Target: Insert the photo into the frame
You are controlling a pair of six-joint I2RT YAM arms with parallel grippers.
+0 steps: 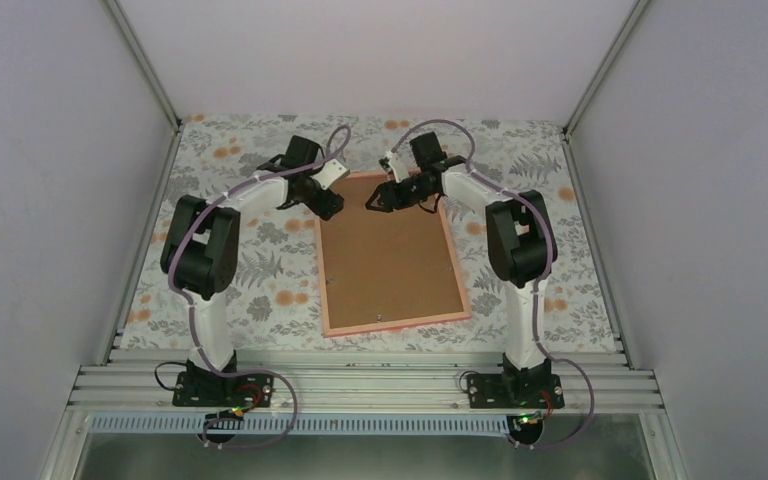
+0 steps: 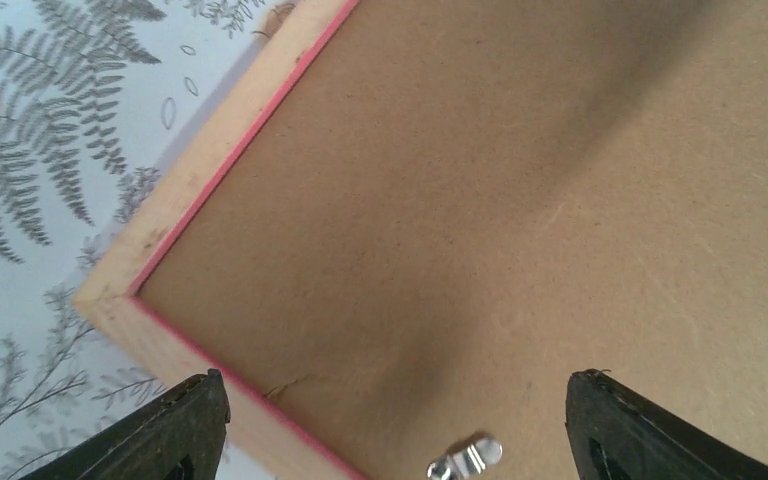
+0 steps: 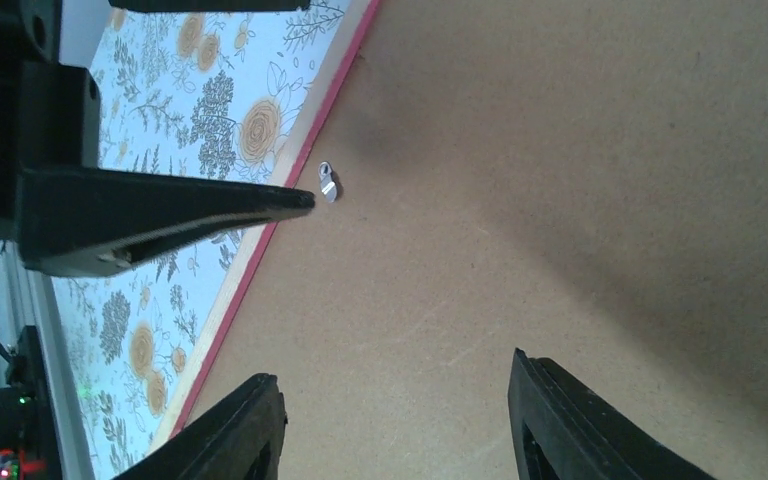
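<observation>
hovering over frame (image 2: 218, 150), left tool (image 1: 329, 209), right tool (image 1: 374, 200); jaws apart

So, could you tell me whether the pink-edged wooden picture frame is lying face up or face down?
Face down: the pink-edged wooden frame shows its plain brown backing board upward, with a small metal clip on it.

Robot lab booth: white panel walls (image 1: 50, 150), aluminium rail base (image 1: 360, 385), floral tablecloth (image 1: 260, 290).

The top view looks steeply down from above the near edge, taking in the whole surface (image 1: 260, 290). Both wrist views hang close over the frame (image 1: 395, 325), facing downward and sharing its brown backing (image 1: 385, 250).
</observation>
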